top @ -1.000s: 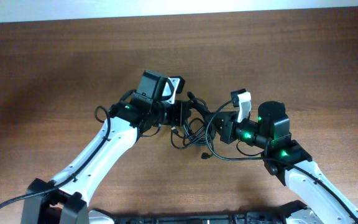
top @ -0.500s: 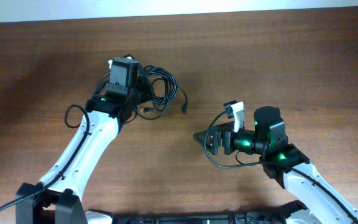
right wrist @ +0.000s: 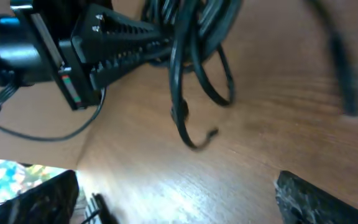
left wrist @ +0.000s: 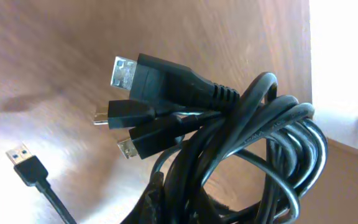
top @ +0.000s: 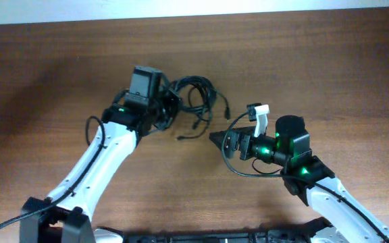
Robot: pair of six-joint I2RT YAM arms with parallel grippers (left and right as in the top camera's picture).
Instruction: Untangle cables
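Observation:
The cables (top: 196, 96) are a bundle of thin black loops at the table's upper middle. My left gripper (top: 169, 108) is shut on the bundle's left side. In the left wrist view the cables (left wrist: 247, 143) fill the frame, three plug ends (left wrist: 126, 71) fanning out upper left and one finger (left wrist: 160, 202) pressed against the cords. A separate USB plug (left wrist: 27, 165) hangs lower left. My right gripper (top: 216, 138) stands open below and right of the bundle, holding nothing. The right wrist view shows its fingertips (right wrist: 309, 193) wide apart over bare wood, with the cables (right wrist: 194, 68) ahead.
The wooden table (top: 329, 61) stretches all around. A pale strip (top: 194, 7) runs along its far edge. A loose cord end (top: 188, 133) trails from the bundle toward my right gripper. Thicker wires loop from each arm.
My right gripper opened wide and stayed almost in place. My left gripper carried the bundle up and left, then drifted back a little to the right.

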